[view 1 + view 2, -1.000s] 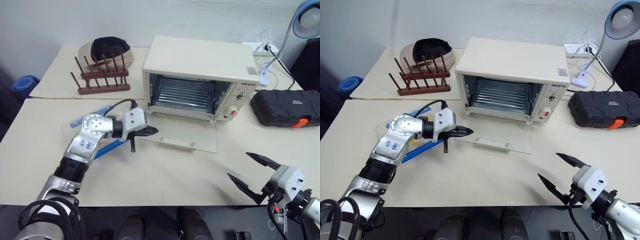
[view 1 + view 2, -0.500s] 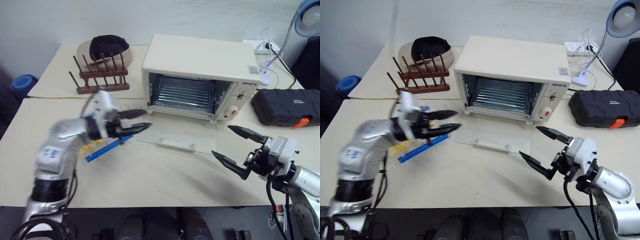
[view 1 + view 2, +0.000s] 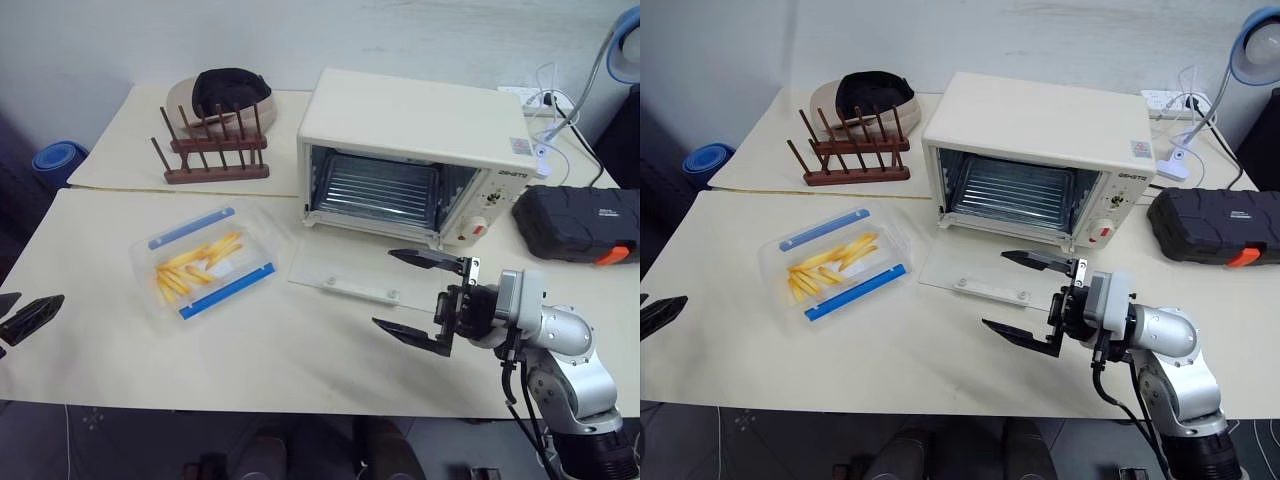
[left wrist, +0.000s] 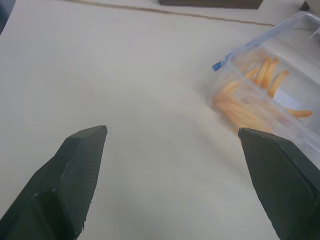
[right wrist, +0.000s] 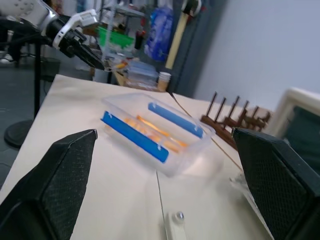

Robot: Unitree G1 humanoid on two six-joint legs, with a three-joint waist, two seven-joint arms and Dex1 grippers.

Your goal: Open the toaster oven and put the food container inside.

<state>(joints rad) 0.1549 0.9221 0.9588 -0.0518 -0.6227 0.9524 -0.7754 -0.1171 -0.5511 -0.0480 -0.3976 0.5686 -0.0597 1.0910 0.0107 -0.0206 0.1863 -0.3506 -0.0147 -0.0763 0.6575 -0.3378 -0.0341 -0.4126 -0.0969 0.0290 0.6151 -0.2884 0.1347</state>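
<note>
The cream toaster oven (image 3: 415, 125) stands at the back of the table, its glass door (image 3: 355, 272) dropped flat and the wire rack showing inside. Left of the door lies the food container (image 3: 205, 262), clear with two blue clips and yellow sticks inside, and nothing touches it. My right gripper (image 3: 383, 288) hangs open just in front of the door's front edge, pointing left toward the container (image 5: 155, 132). My left gripper (image 4: 171, 130) is open and empty. It sits at the table's front left edge, well apart from the container (image 4: 265, 95).
A wooden peg rack (image 3: 212, 150) and a tan basket with a black cap (image 3: 225, 95) sit at the back left. A black hard case (image 3: 580, 222) lies right of the oven, with a lamp and cables behind it. Bare tabletop (image 3: 250, 350) spreads in front of the container.
My left gripper has opened and swung from the oven door's left corner out to the table's left edge, uncovering the container. My right gripper rose and moved left to the door's front edge.
</note>
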